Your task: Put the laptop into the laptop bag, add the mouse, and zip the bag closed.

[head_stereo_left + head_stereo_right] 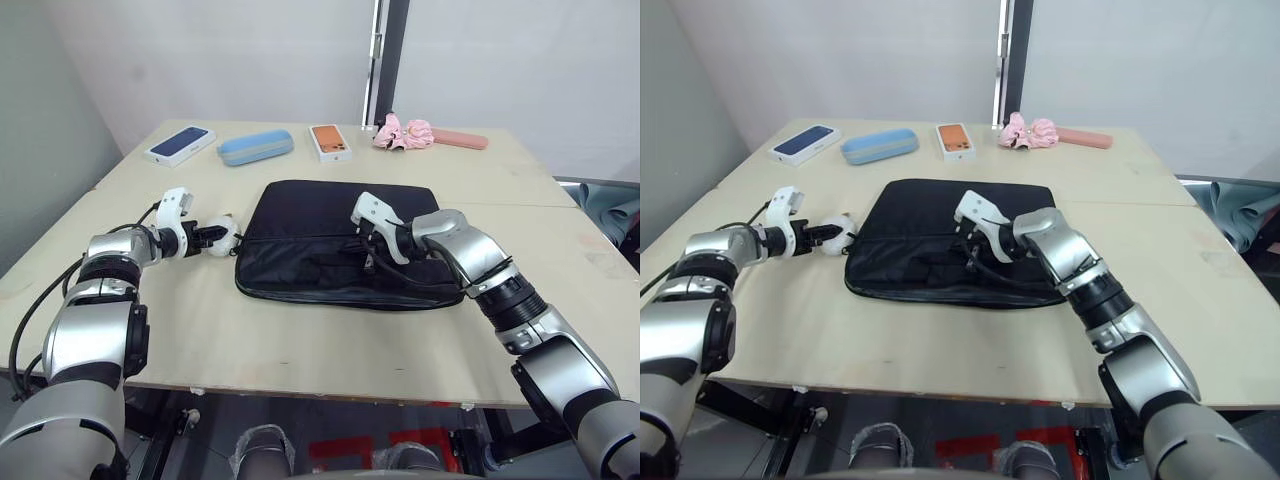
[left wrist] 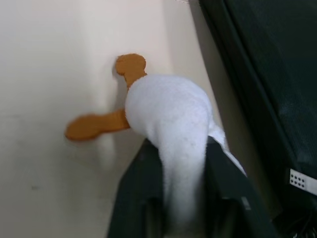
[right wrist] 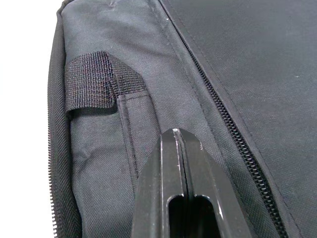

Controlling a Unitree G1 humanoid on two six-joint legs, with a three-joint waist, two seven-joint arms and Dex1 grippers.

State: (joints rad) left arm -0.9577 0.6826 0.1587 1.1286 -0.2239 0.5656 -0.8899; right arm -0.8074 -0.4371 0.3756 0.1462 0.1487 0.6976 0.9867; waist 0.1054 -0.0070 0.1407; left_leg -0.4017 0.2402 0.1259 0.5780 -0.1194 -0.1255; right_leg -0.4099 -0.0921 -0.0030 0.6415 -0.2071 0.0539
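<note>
The black laptop bag (image 1: 330,240) lies flat in the middle of the table, and its top looks shut. Just off the bag's left end, my left gripper (image 1: 212,237) is shut on a lumpy white soft thing (image 2: 168,114) with orange-brown tips. My right gripper (image 1: 372,262) rests on the bag's front panel with its fingers (image 3: 173,148) pressed together and nothing seen between them. It sits beside a short webbing handle (image 3: 91,82) and a zipper line (image 3: 223,114). The laptop and the mouse are out of view.
Along the far edge of the table lie a blue phone box (image 1: 180,144), a light blue case (image 1: 255,147), an orange phone box (image 1: 330,141), a pink cloth bundle (image 1: 403,132) and a pink bar (image 1: 460,139). Bare tabletop (image 1: 300,340) lies in front of the bag.
</note>
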